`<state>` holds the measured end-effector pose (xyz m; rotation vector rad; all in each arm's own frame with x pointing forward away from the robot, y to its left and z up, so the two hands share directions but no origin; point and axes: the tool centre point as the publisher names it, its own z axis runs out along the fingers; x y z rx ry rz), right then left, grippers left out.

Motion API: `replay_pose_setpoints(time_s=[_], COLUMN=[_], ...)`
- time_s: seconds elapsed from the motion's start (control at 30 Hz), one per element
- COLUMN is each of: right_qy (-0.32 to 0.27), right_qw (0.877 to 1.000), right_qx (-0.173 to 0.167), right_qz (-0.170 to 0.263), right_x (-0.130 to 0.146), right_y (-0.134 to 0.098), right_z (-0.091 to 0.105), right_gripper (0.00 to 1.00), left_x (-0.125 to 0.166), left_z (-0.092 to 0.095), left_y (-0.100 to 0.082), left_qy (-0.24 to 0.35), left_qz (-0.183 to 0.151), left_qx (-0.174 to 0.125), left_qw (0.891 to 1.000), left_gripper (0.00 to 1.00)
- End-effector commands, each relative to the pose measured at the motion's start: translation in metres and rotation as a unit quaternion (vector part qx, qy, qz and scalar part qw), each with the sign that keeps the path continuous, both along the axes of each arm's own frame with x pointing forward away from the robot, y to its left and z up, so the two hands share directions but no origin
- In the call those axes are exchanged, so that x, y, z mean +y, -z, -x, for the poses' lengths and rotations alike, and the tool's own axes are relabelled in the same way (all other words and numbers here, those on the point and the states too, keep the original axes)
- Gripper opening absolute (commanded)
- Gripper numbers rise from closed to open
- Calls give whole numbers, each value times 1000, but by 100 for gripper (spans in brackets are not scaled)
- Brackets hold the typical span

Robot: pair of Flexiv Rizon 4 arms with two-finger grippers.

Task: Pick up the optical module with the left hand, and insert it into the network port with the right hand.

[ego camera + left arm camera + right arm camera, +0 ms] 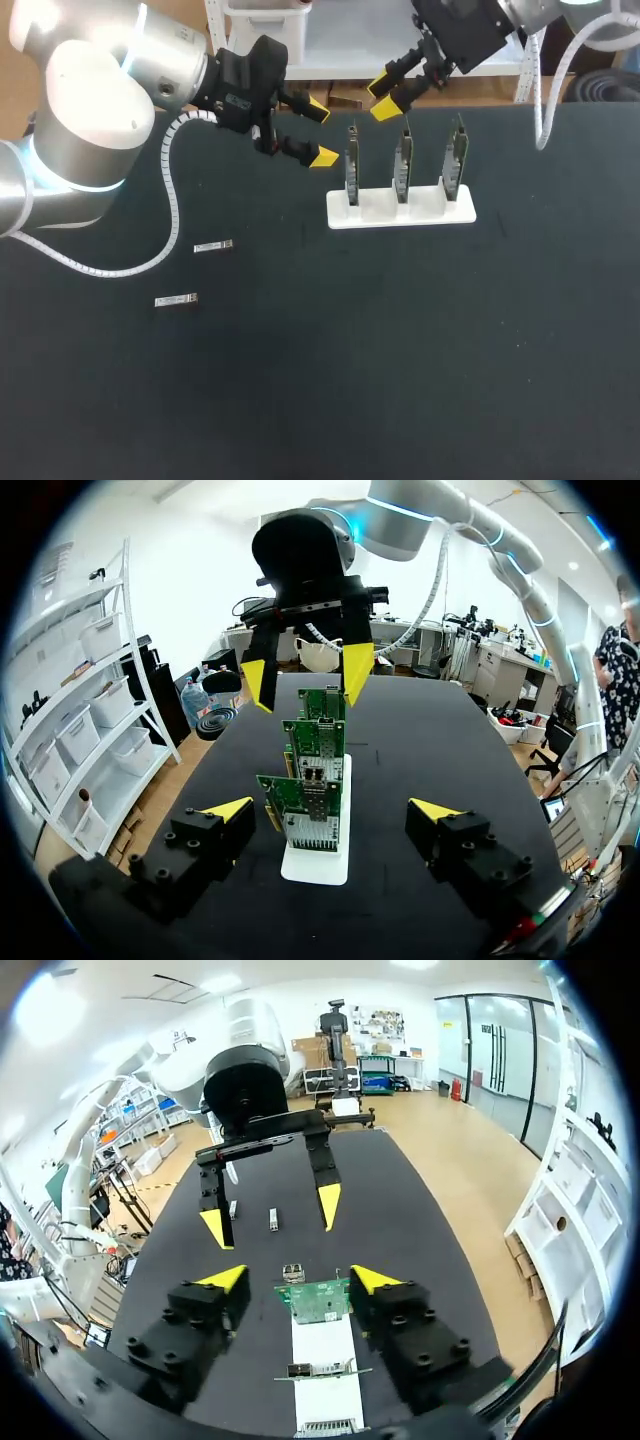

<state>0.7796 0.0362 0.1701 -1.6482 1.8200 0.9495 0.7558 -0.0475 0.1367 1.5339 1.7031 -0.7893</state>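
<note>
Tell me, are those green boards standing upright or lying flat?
Upright: all three green boards stand on edge in the white holder.

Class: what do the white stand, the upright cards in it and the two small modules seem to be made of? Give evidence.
White stand: probably plastic, matte, evenly white. Network cards: green circuit board with metal port housings. Optical modules: likely metal, pale grey sheen, too small to confirm.
</note>
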Motion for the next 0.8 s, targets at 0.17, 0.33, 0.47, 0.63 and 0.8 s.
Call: replay_pose_setpoints(time_s=[0.17,0.33,0.47,0.63,0.8], right_qy=[-10,-23,-29,-33,-39], right_qw=[1000,1000,999,999,999], right_qx=[-3,-2,0,0,5], right_qz=[2,11,15,14,13], right_x=[2,8,11,16,22], right_y=[0,2,4,6,9], right_z=[4,3,3,2,1], right_gripper=[0,0,0,0,0], left_x=[-1,-1,-1,-1,-1], left_z=[-1,-1,-1,-1,-1], left_y=[-1,-1,-1,-1,-1], left_qy=[0,0,0,0,0], left_qz=[-2,-2,-2,-2,-2], left_qx=[1,1,1,1,1], left_qw=[1000,1000,1000,1000,1000], left_gripper=[100,100,100,100,100])
